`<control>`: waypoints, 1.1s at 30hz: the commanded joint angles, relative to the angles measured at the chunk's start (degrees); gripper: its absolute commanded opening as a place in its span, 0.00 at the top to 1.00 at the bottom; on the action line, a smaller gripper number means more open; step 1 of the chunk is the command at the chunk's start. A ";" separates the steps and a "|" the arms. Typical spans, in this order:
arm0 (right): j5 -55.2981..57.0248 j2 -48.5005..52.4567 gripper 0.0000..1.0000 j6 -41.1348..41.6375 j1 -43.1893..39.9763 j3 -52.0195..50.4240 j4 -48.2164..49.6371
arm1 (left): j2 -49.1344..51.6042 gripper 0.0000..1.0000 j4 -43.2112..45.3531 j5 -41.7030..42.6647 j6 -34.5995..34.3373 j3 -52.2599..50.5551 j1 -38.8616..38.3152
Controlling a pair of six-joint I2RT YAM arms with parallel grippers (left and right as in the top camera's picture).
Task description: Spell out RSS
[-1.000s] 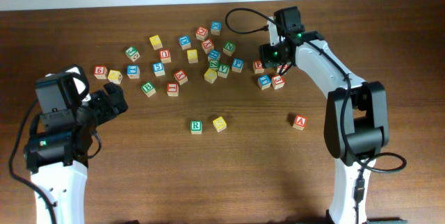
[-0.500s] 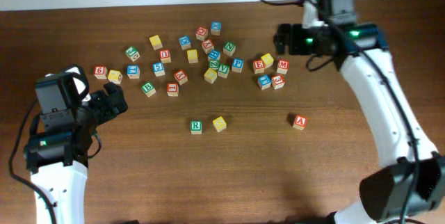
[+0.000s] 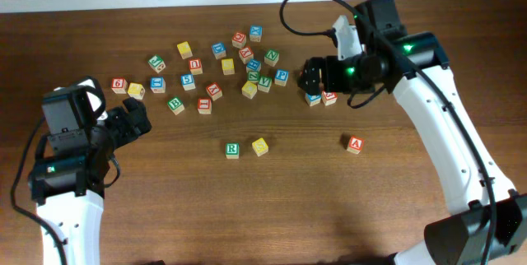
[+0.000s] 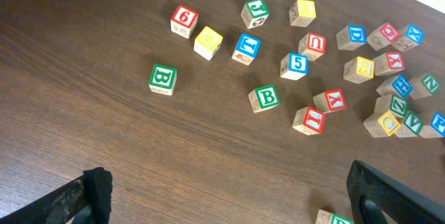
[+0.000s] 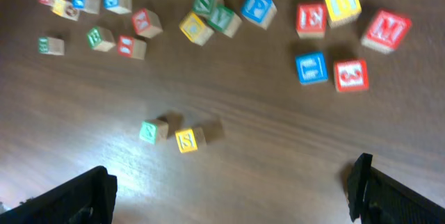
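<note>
Green R block (image 3: 233,149) and yellow S block (image 3: 260,146) sit side by side mid-tabletop (image 3: 288,207), R on the left in the overhead view. By my read two letters are placed and one S is missing. Right gripper (image 3: 313,76) hovers over the right end of the scattered blocks, jaws spread wide with nothing between them. Left gripper (image 3: 134,121) is parked at the left, also spread and empty. Main risk is a wrong pick. The red block (image 5: 351,74) under the right arm might read S, but the right wrist view is smeared and I cannot tell. The blue 5 block (image 4: 295,65) further left looks a lot like an S too. Second risk is crowding. The red block lies just beside a blue block (image 5: 311,67), with three more near it, so wide jaws coming down could land a finger on a neighbour, shove it, or pinch two at once. A corner grasp could also let the block twist or tip onto another face, hiding the letter. Third risk is placement. The new block has to go just right of the yellow S block. Coming in low or off-line could bump the pair and break the row, or leave a gap or a skewed letter. The left arm is well apart, so a collision between arms looks unlikely.
</note>
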 commanded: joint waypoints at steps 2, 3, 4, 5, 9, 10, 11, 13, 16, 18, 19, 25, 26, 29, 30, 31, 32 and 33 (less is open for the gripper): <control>2.84 0.63 0.02 1.11 1.11 -0.07 4.68 | -0.07 0.01 0.11 0.22 -0.31 0.42 0.07; 6.80 0.63 0.02 1.14 0.79 -0.07 5.35 | -0.07 0.01 0.11 0.22 -0.31 0.42 0.07; 12.46 0.63 0.02 1.38 -0.96 -0.07 5.44 | -0.07 0.01 0.11 0.22 -0.33 0.42 0.07; 15.30 0.63 0.02 3.08 -3.85 -0.07 4.79 | -0.07 0.01 0.11 0.22 -0.31 0.42 0.07; 15.85 0.63 0.02 4.55 -21.86 -0.07 -1.16 | -0.07 0.01 0.11 0.22 -0.31 0.42 0.07; 15.82 0.63 0.02 4.55 -24.79 -0.07 -1.49 | -0.07 0.01 0.11 0.22 -0.31 0.42 0.07; 15.85 0.63 0.02 4.55 -26.69 -0.07 -1.42 | -0.07 0.01 0.11 0.22 -0.33 0.42 0.07; 15.85 0.63 0.02 4.55 -28.13 -0.07 -1.44 | -0.07 0.01 2.64 0.22 -0.33 0.42 0.07; 15.87 0.63 0.02 4.55 -28.11 -0.07 -1.42 | -0.07 0.01 2.19 6.05 -2.51 0.42 0.07; 15.87 0.63 0.02 4.55 -28.13 -0.07 -1.42 | -0.07 0.01 1.73 18.01 -3.34 0.42 0.07; 15.87 0.63 0.01 4.52 -28.11 -0.07 -1.42 | -0.07 0.01 1.90 23.26 -3.37 0.42 0.07; 15.85 0.63 0.02 4.52 -28.11 -0.07 -1.42 | 3.96 0.01 25.24 41.83 -17.84 13.49 -9.18; 15.87 0.63 0.02 4.52 -28.13 -0.07 -1.42 | 9.09 0.01 19.74 33.03 -14.71 22.69 -13.25; 15.85 0.63 0.02 4.52 -28.11 -0.07 -1.42 | 30.88 0.01 -6.45 1.70 -3.48 50.97 -21.31; 15.87 0.63 0.02 4.55 -28.11 -0.07 -1.42 | 37.66 0.01 -11.93 -3.32 -2.56 57.86 -22.08; 15.87 0.63 0.02 4.52 -28.11 -0.07 -1.42 | 44.39 0.01 -13.44 -1.14 -2.62 61.66 -22.16; 15.87 0.63 0.02 4.55 -28.11 -0.07 -1.42 | 48.96 0.01 -14.47 0.52 -2.60 61.57 -22.16; 15.87 0.63 0.02 4.55 -28.13 -0.07 -1.42 | 51.47 0.00 -14.25 0.46 -2.60 61.57 -22.16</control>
